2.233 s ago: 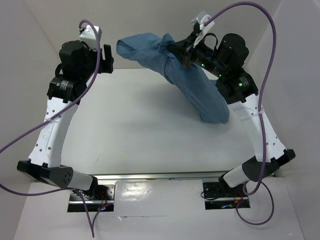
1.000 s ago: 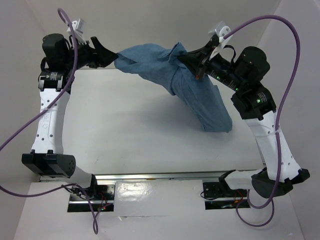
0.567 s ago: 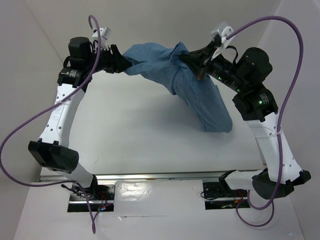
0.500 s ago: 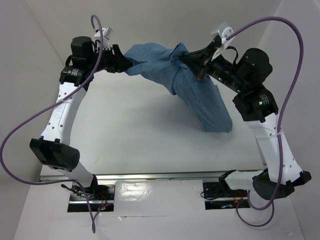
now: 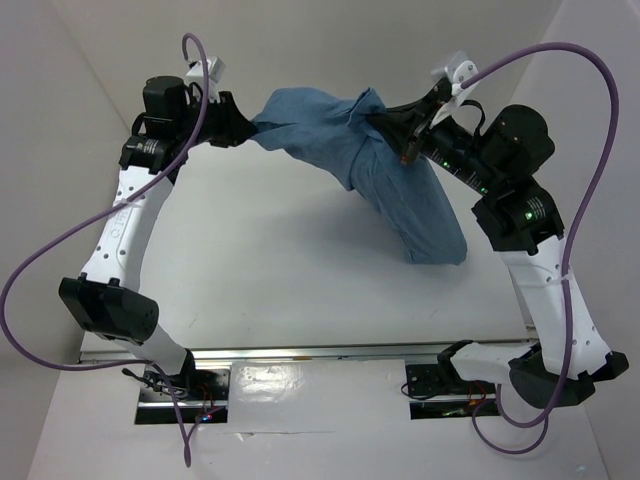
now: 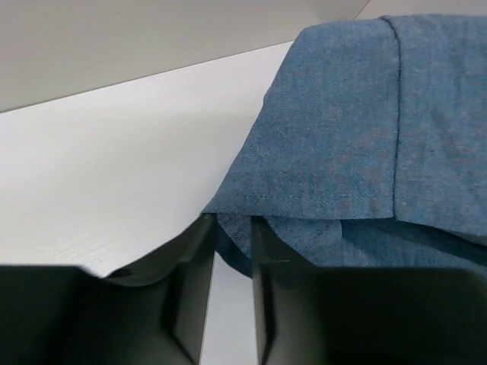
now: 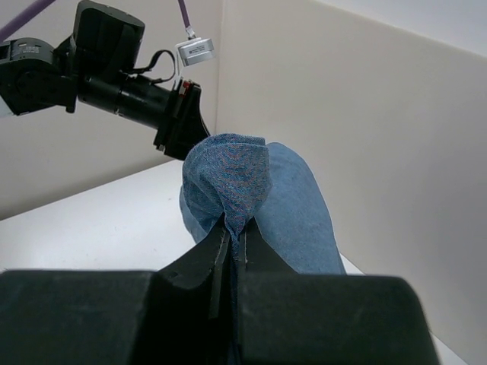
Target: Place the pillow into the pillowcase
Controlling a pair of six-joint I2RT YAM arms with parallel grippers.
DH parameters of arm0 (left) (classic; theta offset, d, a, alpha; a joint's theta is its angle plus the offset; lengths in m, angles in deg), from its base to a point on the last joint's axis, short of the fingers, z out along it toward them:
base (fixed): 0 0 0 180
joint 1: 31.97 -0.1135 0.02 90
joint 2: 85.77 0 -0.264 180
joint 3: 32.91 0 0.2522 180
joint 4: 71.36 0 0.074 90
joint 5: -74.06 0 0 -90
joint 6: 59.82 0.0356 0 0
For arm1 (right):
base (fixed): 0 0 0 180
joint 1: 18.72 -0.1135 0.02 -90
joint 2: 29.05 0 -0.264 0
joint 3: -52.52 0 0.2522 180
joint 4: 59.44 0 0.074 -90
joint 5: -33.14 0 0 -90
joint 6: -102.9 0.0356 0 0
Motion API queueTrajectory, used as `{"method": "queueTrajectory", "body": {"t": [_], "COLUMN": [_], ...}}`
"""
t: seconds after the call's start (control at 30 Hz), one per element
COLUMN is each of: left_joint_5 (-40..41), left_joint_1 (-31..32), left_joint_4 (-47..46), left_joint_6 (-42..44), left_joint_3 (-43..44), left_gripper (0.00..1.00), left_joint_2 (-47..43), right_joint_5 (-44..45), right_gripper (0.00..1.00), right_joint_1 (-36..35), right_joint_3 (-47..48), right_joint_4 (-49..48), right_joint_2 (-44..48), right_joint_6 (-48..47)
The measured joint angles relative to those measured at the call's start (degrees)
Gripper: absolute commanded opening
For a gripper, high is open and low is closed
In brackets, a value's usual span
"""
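Note:
The denim-blue pillowcase (image 5: 400, 190) hangs above the white table in an arch, and its lower right end bulges as if filled. The pillow itself does not show in any view. My right gripper (image 5: 378, 120) is shut on a bunched fold at the top of the pillowcase (image 7: 297, 205), and its tips (image 7: 237, 228) pinch the cloth tight. My left gripper (image 5: 243, 127) is at the pillowcase's left corner. In the left wrist view its jaws (image 6: 232, 228) stand close together with the folded blue hem (image 6: 342, 137) between the tips.
White walls (image 5: 330, 40) enclose the table at the back and both sides. Purple cables (image 5: 60, 260) loop off both arms. The right arm's elbow (image 5: 520, 215) stands beside the hanging end of the pillowcase. The table surface (image 5: 280, 270) lies under the cloth.
My left arm swung in from the left and brought its jaws onto the pillowcase's left corner. My right gripper shifted a little right and toward the front, carrying the cloth with it.

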Motion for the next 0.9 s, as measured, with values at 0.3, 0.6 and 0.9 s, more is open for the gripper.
{"method": "queueTrajectory", "body": {"t": [0.3, 0.6, 0.9], "left_joint_5": [-5.22, -11.69, -12.17], "left_joint_1": [0.0, -0.79, -1.07], "left_joint_4": [-1.66, -5.07, -5.46], "left_joint_6": [-1.05, -4.37, -4.92], "left_joint_3": [0.17, -2.21, -4.13], "left_gripper": [0.31, 0.74, 0.77], "left_joint_2": [0.0, -0.04, 0.13], "right_joint_5": [0.31, 0.31, 0.26], "right_gripper": [0.0, 0.0, 0.0], "right_joint_1": [0.0, 0.17, 0.55], "right_joint_3": [-0.7, -0.7, -0.7], "right_joint_4": [-0.07, -0.09, -0.04], "right_joint_2": [0.35, 0.42, 0.5], "right_joint_6": [-0.13, 0.13, 0.42]}}
